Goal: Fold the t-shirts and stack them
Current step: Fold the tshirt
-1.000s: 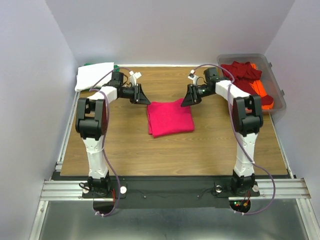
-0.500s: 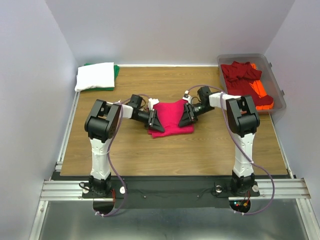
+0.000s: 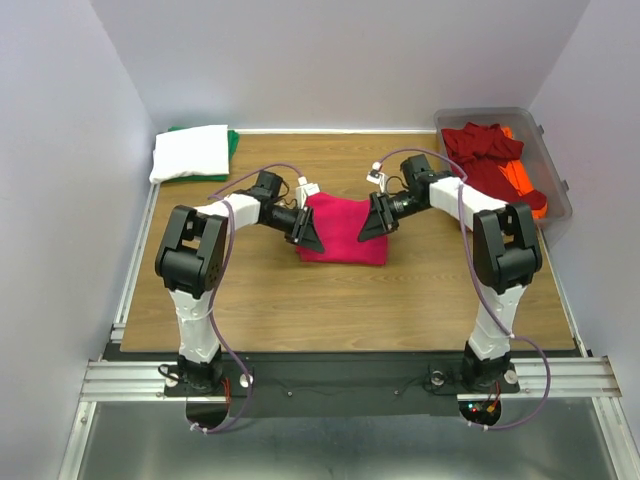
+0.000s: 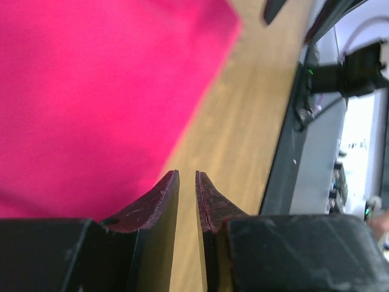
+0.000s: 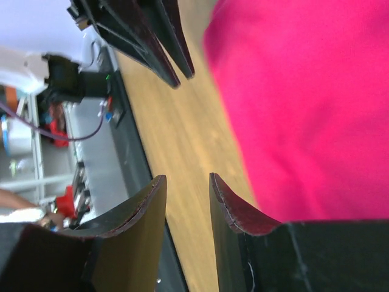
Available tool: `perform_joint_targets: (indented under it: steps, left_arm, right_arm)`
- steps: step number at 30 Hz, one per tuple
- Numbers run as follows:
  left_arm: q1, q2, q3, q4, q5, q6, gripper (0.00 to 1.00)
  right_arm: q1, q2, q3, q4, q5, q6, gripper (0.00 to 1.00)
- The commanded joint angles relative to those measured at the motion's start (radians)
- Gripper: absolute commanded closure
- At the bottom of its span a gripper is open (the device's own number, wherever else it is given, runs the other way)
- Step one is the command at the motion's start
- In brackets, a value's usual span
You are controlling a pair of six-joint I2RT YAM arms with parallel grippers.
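The bright pink-red t-shirt (image 3: pixel 343 232) lies folded in a rough rectangle at mid-table; it also shows in the left wrist view (image 4: pixel 91 91) and the right wrist view (image 5: pixel 304 91). My left gripper (image 3: pixel 309 232) is low at the shirt's left edge, its jaws almost closed with only a thin slit and nothing between them (image 4: pixel 187 174). My right gripper (image 3: pixel 374 219) is at the shirt's right edge, jaws a little apart and empty (image 5: pixel 187 177). Both point inward at the shirt. A folded white t-shirt (image 3: pixel 190 151) lies on a green one (image 3: pixel 233 140) at the back left.
A clear grey plastic bin (image 3: pixel 556 180) at the back right holds dark red (image 3: pixel 480 150) and orange (image 3: pixel 525 185) t-shirts. The wooden table (image 3: pixel 300 300) is bare in front of the pink shirt. Grey walls close in on three sides.
Both grippers came down from the back to the shirt's two sides, then shifted slightly toward the back. The shirt's outline is now squarer and sits a little farther back.
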Motion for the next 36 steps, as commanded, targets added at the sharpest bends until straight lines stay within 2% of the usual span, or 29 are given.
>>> perform_joint_targets:
  steps: [1, 6, 11, 14, 17, 19, 21, 22, 23, 26, 27, 28, 29, 32, 34, 35, 36]
  left_arm:
    - [-0.022, -0.053, -0.058, 0.034, 0.020, -0.026, 0.71]
    - [0.026, 0.064, -0.070, 0.117, -0.028, -0.097, 0.72]
    - [0.078, 0.130, -0.070, 0.114, -0.057, -0.094, 0.73]
    - [0.084, 0.058, -0.063, 0.049, -0.054, -0.022, 0.73]
    - [0.090, -0.060, -0.018, -0.054, -0.060, 0.085, 0.73]
    - [0.101, -0.132, 0.034, -0.142, -0.106, 0.170, 0.69]
    - [0.124, -0.241, 0.066, -0.180, -0.138, 0.199, 0.60]
    - [0.130, -0.275, 0.103, -0.190, -0.200, 0.204, 0.57]
    - [0.139, -0.344, 0.115, -0.179, -0.230, 0.201, 0.50]
    - [0.184, -0.442, 0.126, -0.115, -0.343, 0.126, 0.40]
    - [0.196, -0.502, 0.126, -0.063, -0.374, 0.095, 0.29]
    - [0.219, -0.524, 0.132, -0.043, -0.418, 0.051, 0.23]
    - [0.228, -0.559, 0.141, -0.021, -0.442, 0.026, 0.09]
    - [0.273, -0.593, 0.180, -0.010, -0.495, -0.063, 0.03]
    - [0.306, -0.599, 0.194, -0.010, -0.523, -0.129, 0.02]
    - [0.381, -0.604, 0.195, -0.010, -0.503, -0.231, 0.02]
    - [0.420, -0.605, 0.184, 0.008, -0.418, -0.279, 0.02]
  right_arm:
    - [0.049, 0.008, -0.096, -0.029, -0.035, -0.040, 0.60]
    - [0.033, 0.104, -0.119, -0.029, 0.072, -0.109, 0.64]
    - [-0.034, 0.210, -0.046, -0.037, 0.158, -0.171, 0.67]
    - [-0.046, 0.210, 0.025, -0.124, 0.201, -0.235, 0.69]
    - [-0.043, 0.155, 0.085, -0.219, 0.166, -0.280, 0.68]
    - [-0.033, 0.109, 0.122, -0.248, 0.145, -0.292, 0.64]
    - [-0.007, 0.017, 0.120, -0.245, 0.172, -0.297, 0.55]
    - [0.009, -0.015, 0.119, -0.244, 0.195, -0.312, 0.52]
    - [0.026, -0.061, 0.119, -0.230, 0.253, -0.321, 0.50]
    - [0.105, -0.132, 0.087, -0.149, 0.371, -0.310, 0.42]
    - [0.125, -0.165, 0.074, -0.074, 0.460, -0.307, 0.41]
    - [0.166, -0.175, 0.057, -0.019, 0.493, -0.312, 0.41]
    - [0.188, -0.181, 0.053, 0.007, 0.551, -0.312, 0.41]
    - [0.279, -0.172, 0.056, 0.099, 0.658, -0.316, 0.40]
    - [0.361, -0.164, 0.053, 0.155, 0.717, -0.324, 0.40]
    - [0.390, -0.153, 0.047, 0.204, 0.749, -0.347, 0.40]
    - [0.447, -0.141, 0.047, 0.225, 0.814, -0.358, 0.40]
